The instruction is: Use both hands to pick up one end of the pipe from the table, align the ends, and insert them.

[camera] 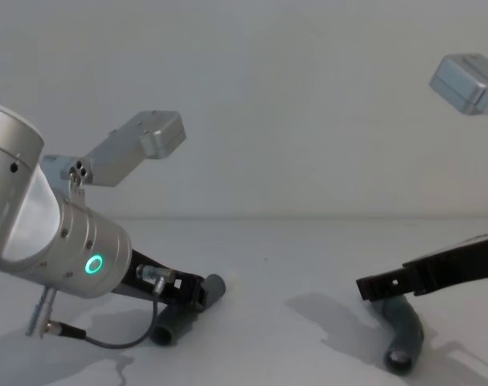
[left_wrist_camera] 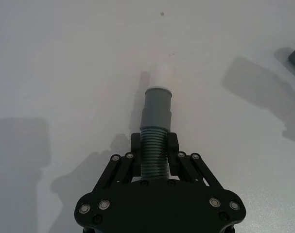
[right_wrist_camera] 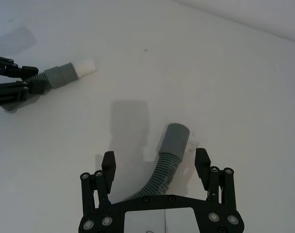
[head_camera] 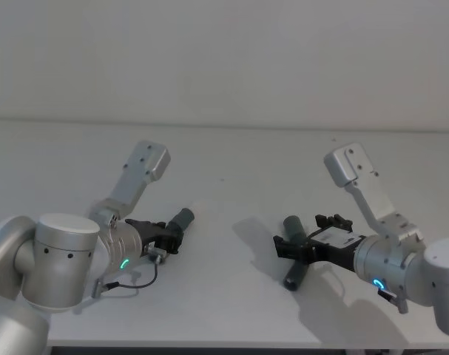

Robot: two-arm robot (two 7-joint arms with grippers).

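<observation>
Left gripper [left_wrist_camera: 153, 145] jaws clamped on ribbed middle of white-tipped pipe piece [left_wrist_camera: 157, 104] at 8 o'clock on table [head_camera: 231, 303], cuff pointing 2 o'clock; right gripper [right_wrist_camera: 155, 162] jaws apart, above second pipe piece [right_wrist_camera: 174, 138] lying at 4 o'clock.

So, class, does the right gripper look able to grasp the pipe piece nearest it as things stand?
Not yet: the right gripper is open, its fingers still above the right pipe piece at its ribbed middle, not touching it, with nothing between.
</observation>
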